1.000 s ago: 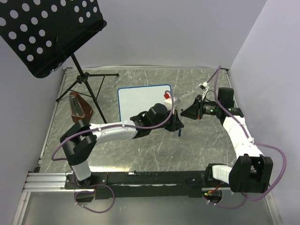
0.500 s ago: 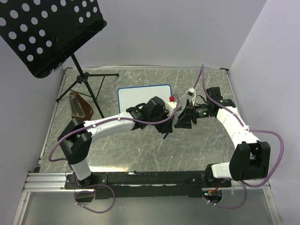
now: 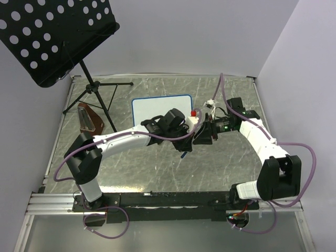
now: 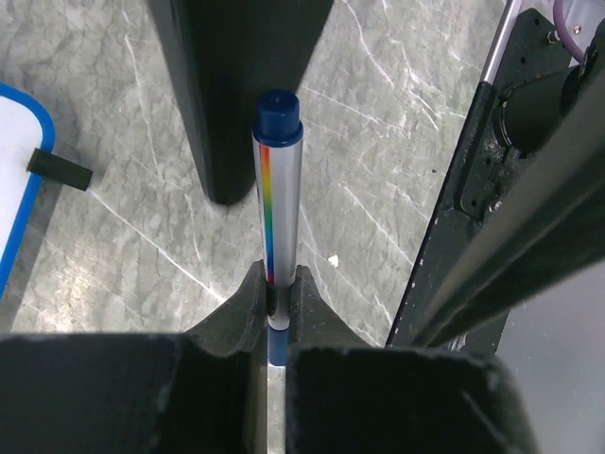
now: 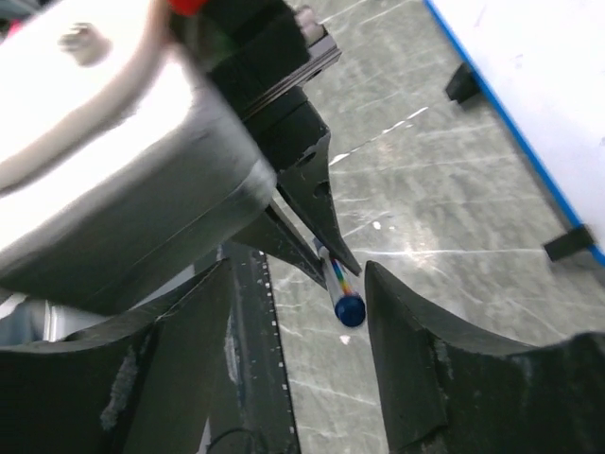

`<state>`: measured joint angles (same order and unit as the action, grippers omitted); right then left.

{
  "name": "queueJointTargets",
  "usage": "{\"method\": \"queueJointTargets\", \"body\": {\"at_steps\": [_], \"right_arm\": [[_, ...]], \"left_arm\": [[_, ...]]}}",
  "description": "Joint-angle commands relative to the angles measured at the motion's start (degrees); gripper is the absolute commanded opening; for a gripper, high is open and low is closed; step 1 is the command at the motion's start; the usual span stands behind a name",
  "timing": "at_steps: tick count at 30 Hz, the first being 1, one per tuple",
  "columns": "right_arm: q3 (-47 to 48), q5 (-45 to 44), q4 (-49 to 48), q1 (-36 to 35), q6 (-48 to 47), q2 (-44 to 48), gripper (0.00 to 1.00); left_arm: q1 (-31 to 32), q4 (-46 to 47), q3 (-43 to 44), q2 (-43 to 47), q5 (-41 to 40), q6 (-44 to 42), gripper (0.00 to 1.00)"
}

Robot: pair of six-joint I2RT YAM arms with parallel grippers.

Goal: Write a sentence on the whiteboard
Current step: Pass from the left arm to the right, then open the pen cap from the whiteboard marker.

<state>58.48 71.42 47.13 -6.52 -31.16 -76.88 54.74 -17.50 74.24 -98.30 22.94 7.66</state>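
Left tool [image 4: 277, 288] is clamped tight on the marker [image 4: 280, 208], gripping low on the silver barrel, with the small blue rear plug poking out in front. And here's the right tool [image 5: 297, 303], fingers spread wide and holding nothing. It's lined up either side of that rear end, and as far as I can tell there's no contact yet. The two meet above the desk [image 3: 226, 163], just right of the whiteboard [image 3: 160, 107]. The board sits at the back-middle, and I can make out no writing on its white face.

So by my read this is the handover step, and the sentence itself is not yet begun. The next move calls for the right tool to slide on over the rear end and squeeze it squarely. Then it holds firm while the left one lets go. Close off-axis and the marker may twist in the grip.
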Motion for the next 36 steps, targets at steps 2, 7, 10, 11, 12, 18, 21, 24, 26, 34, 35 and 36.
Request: {"method": "queueJointTargets", "body": {"at_steps": [2, 7, 10, 11, 12, 18, 21, 24, 26, 34, 35, 36], "right_arm": [[2.96, 3.55, 2.43, -0.86, -2.95, -3.01, 0.59], [3.66, 3.73, 4.02, -0.95, -3.91, -4.15, 0.42], [4.01, 3.47, 4.81, -1.47, -4.26, -4.50, 0.17], [4.01, 3.64, 4.90, -1.47, -4.18, -4.59, 0.00], [4.27, 3.73, 5.33, -1.56, -4.44, -4.59, 0.00], [3.22, 4.08, 1.92, -0.60, -1.72, -1.97, 0.00], [1.64, 5.31, -1.24, 0.89, 1.79, -0.73, 0.00], [0.68, 7.59, -4.75, 3.09, 5.22, 1.02, 0.00], [-1.08, 9.52, -8.27, 4.59, 10.12, 1.91, 0.00], [-9.06, 12.08, -31.17, 6.17, 30.78, 4.81, 0.00], [-10.04, 11.82, -33.23, 6.17, 35.85, 4.99, 0.00], [-11.18, 10.77, -34.38, 7.74, 37.56, 4.90, 0.00]], "left_arm": [[0.19, 0.36, 2.76, 3.29, 0.97, -1.33, 0.01], [0.19, 0.18, 3.02, 3.03, 1.06, -1.24, 0.01], [0.19, 0.09, 3.28, 2.76, 0.97, -1.16, 0.01], [0.19, 0.18, 3.20, 2.94, 0.88, -1.07, 0.01], [0.10, 0.44, 3.11, 3.11, 0.79, -0.98, 0.01], [-1.74, 6.23, -1.01, 7.85, 0.00, 5.07, 0.46], [-4.37, 14.84, -8.48, 16.01, -0.78, 10.78, 0.80], [-8.06, 23.71, -16.65, 24.63, 0.08, 17.80, 0.87], [-10.26, 28.80, -22.63, 30.06, 0.52, 20.01, 0.90], [-6.78, 39.29, -33.19, 33.44, -2.43, 22.24, 0.86], [-5.27, 38.68, -32.76, 33.00, -4.20, 20.66, 0.86], [-3.95, 37.81, -32.23, 32.48, -5.52, 17.94, 0.85]]}}
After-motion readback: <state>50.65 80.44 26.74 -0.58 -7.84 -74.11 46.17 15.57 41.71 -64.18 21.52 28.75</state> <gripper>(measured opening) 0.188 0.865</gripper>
